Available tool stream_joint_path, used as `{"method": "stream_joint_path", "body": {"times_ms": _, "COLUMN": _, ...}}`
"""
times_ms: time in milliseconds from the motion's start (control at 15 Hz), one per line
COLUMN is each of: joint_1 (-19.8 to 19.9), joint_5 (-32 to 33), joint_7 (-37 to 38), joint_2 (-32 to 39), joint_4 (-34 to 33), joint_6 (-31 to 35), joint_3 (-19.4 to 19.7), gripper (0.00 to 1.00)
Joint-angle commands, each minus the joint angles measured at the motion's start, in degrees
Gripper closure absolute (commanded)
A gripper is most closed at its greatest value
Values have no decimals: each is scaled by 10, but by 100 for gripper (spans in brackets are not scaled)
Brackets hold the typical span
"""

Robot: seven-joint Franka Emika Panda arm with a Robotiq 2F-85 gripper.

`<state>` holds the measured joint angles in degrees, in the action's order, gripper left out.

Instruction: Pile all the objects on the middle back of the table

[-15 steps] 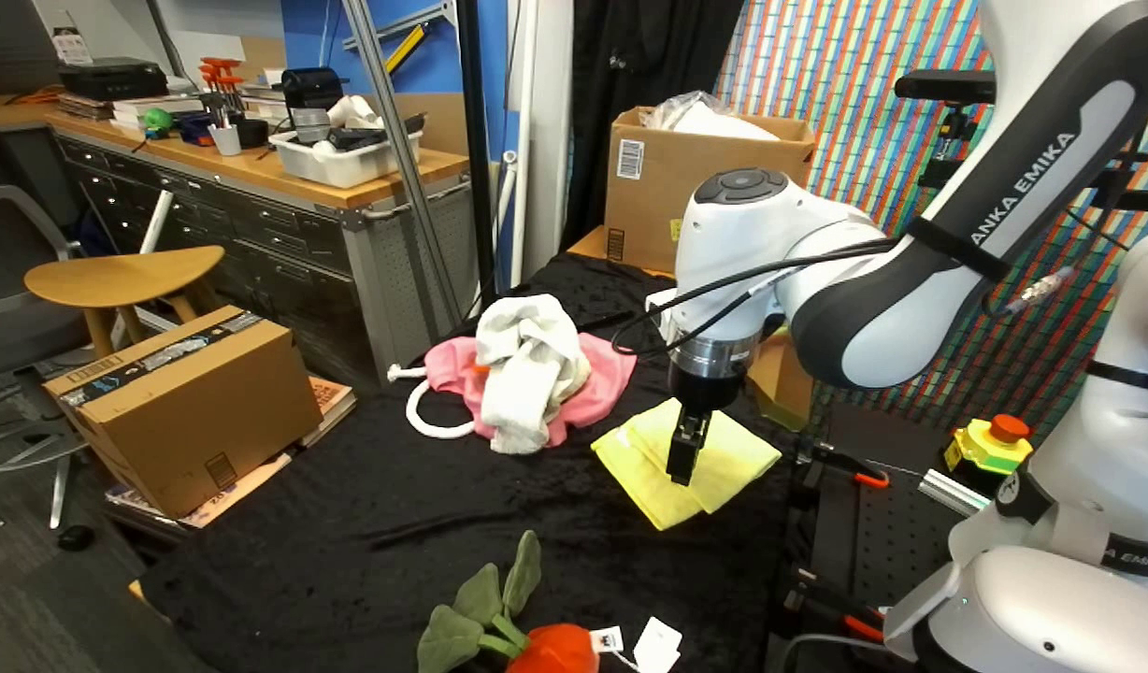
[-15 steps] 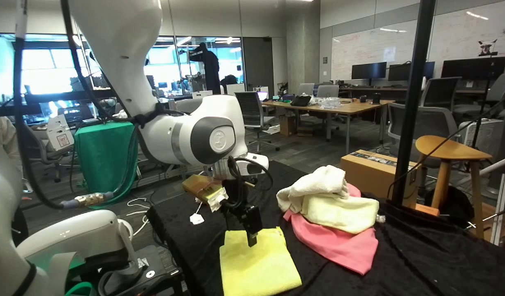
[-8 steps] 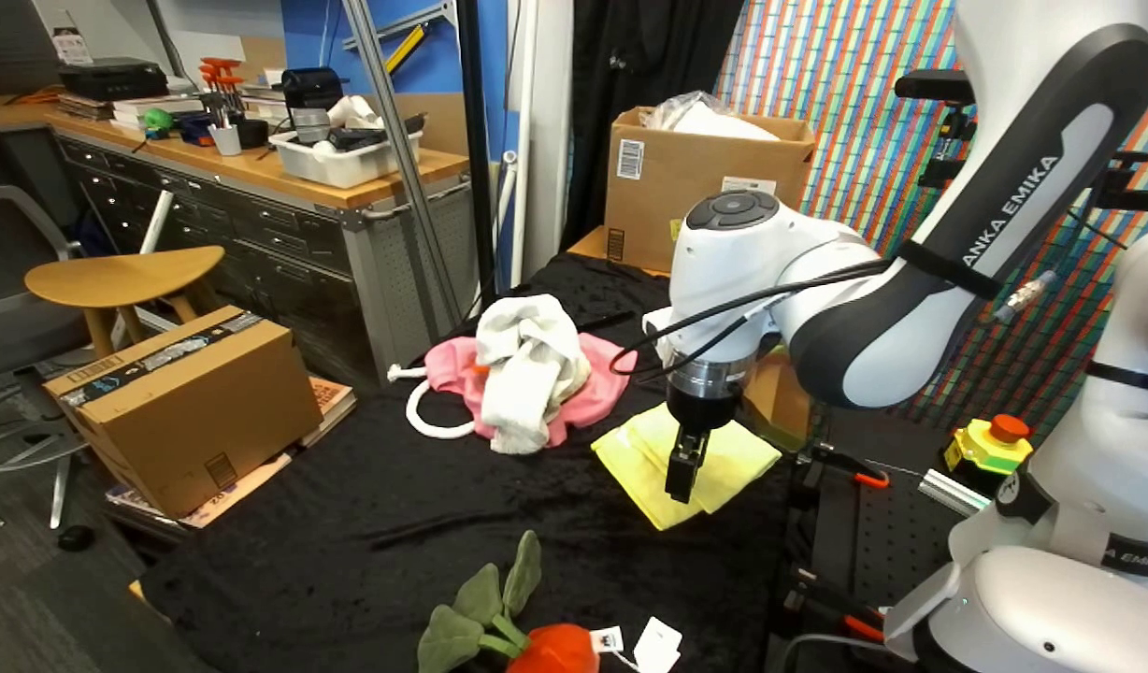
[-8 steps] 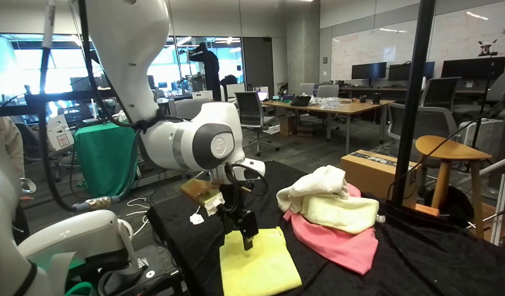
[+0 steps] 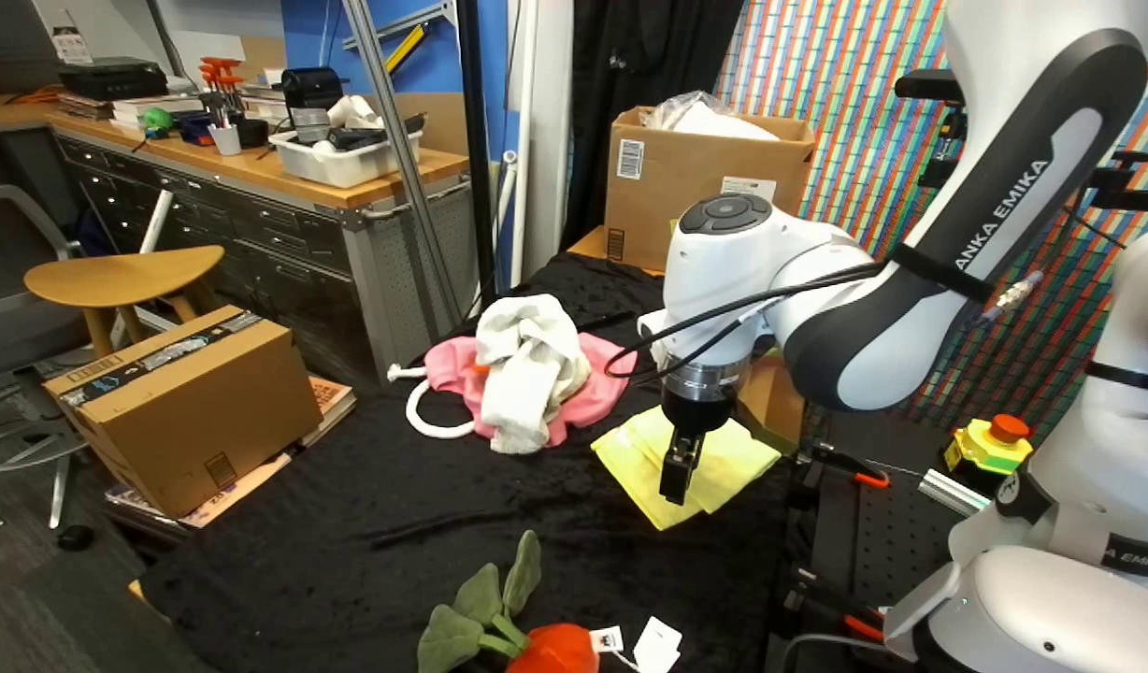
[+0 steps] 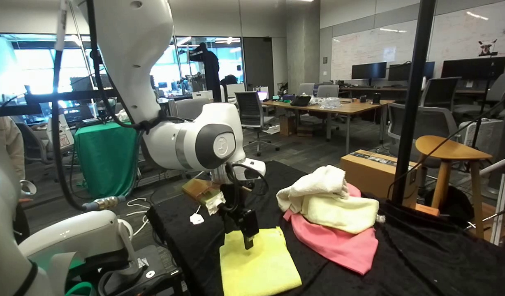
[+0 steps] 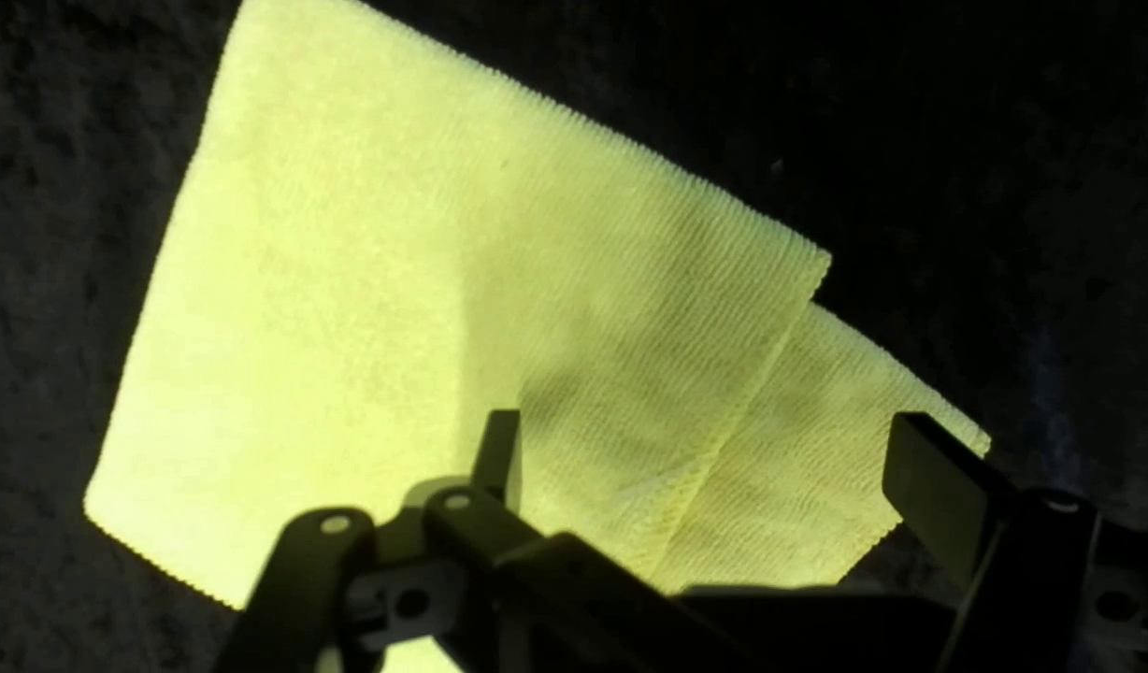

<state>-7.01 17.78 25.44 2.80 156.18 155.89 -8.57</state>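
Observation:
A folded yellow cloth [image 5: 738, 463] lies flat on the black-covered table [image 5: 424, 505]. It also shows in an exterior view [image 6: 262, 271] and in the wrist view [image 7: 368, 234]. My gripper [image 5: 672, 497] points down over it, open and empty. In the wrist view my fingers [image 7: 710, 421] stand wide apart over the cloth's folded edge. I cannot tell if the tips touch it. A white cloth [image 5: 527, 374] lies crumpled on a pink cloth [image 5: 607, 383]. A red plush toy with green leaves [image 5: 555, 651] lies at the lower picture edge, partly cut off.
A white loop [image 5: 434, 432] sticks out beside the pink cloth. A cardboard box [image 5: 209, 411] stands beyond the table edge, and a larger box [image 5: 695, 187] stands behind. A black pole [image 6: 413, 102] rises near the cloth pile. A red stop button [image 5: 1009, 429] is near the robot base.
My gripper has moved down toward the yellow cloth and slightly sideways, mostly in the first half second. The cloths and the toy have not moved.

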Motion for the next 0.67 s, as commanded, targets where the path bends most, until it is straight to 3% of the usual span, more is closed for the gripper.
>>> {"method": "stream_joint_path", "body": {"times_ms": 0, "joint_1": -10, "joint_5": 20, "joint_7": 18, "joint_2": 16, "joint_4": -14, "joint_6": 9, "joint_3": 14, "gripper": 0}}
{"method": "stream_joint_path", "body": {"times_ms": 600, "joint_1": -13, "joint_5": 14, "joint_7": 12, "joint_2": 28, "joint_4": -26, "joint_6": 10, "joint_3": 26, "gripper": 0}}
